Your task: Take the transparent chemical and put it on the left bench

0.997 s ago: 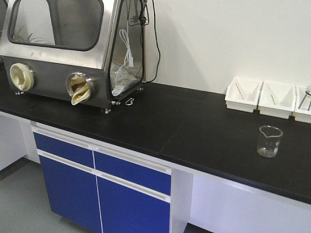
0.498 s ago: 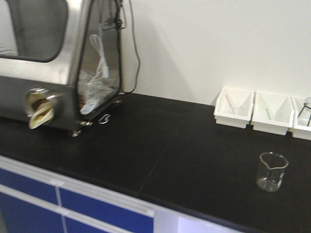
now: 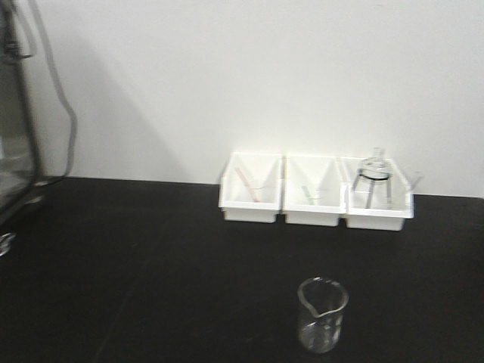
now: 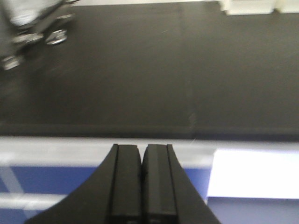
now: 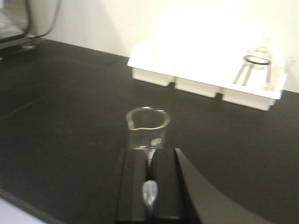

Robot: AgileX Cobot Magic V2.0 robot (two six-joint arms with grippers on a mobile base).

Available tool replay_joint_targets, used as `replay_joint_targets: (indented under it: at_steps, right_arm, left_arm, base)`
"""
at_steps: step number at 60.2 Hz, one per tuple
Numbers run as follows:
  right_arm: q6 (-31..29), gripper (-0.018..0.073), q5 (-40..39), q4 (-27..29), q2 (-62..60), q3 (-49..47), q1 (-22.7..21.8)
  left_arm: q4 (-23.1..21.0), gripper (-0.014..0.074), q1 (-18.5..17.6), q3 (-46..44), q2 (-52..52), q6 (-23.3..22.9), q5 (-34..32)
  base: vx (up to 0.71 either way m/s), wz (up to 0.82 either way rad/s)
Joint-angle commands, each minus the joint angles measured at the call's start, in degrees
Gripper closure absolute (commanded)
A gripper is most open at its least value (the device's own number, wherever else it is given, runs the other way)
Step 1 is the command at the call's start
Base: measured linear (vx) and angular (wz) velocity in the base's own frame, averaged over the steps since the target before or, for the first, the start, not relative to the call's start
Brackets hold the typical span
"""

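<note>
A small clear glass beaker [image 3: 323,315] with a round rim and spout stands on the long black bench [image 3: 151,265] in front of three white bins. No dropper stands in it. In the right wrist view the beaker [image 5: 147,128] is just ahead of my right gripper [image 5: 150,154], which is shut on a thin translucent dropper [image 5: 149,193] pointing toward the beaker. My left gripper [image 4: 141,151] is shut and empty, hanging before the bench's front edge [image 4: 140,130]. Neither gripper shows in the front view.
Three white bins [image 3: 252,189] [image 3: 314,190] [image 3: 378,200] sit in a row against the white wall. The right one holds a glass flask on a black tripod [image 3: 372,172]. A steel glove box [image 3: 15,136] and cable are at the far left. Blue cabinet fronts [image 4: 46,182] are below the bench edge in the left wrist view.
The view has swung right and come closer to the bench. The glove box has slid to the left edge, and the bins and beaker now sit near the centre.
</note>
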Motion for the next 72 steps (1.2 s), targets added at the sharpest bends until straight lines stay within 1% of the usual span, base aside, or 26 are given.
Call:
replay_joint_targets:
  at_steps: [1,11,21,41,72]
  right_arm:
    - [-0.57,0.0562,-4.68,-0.45,0.31,-1.73,-0.26]
    - [-0.57,0.0562,-4.68,-0.45,0.31,-1.73,-0.26]
    - [-0.57,0.0562,-4.68,-0.45,0.31,-1.73,-0.26]
    - [-0.57,0.0562,-4.68,-0.45,0.31,-1.73,-0.26]
    - [-0.57,0.0562,-5.16,-0.45,0.31,-1.73,-0.26]
  left_arm:
    - [-0.04,0.0600,-0.10,0.93,-1.10,-0.45,-4.49]
    - [-0.04,0.0600,-0.10,0.93,-1.10,-0.45,-4.49]
    - [-0.04,0.0600,-0.10,0.93,-1.10,-0.45,-4.49]
    - [-0.04,0.0600,-0.10,0.93,-1.10,-0.45,-4.49]
    - [-0.04,0.0600,-0.10,0.93,-1.10,-0.45,-4.49]
  base:
    - [0.30,-0.57]
    - [0.26,-0.46]
    - [0.20,-0.22]
    - [0.11,-0.07]
    - [0.01,-0.02]
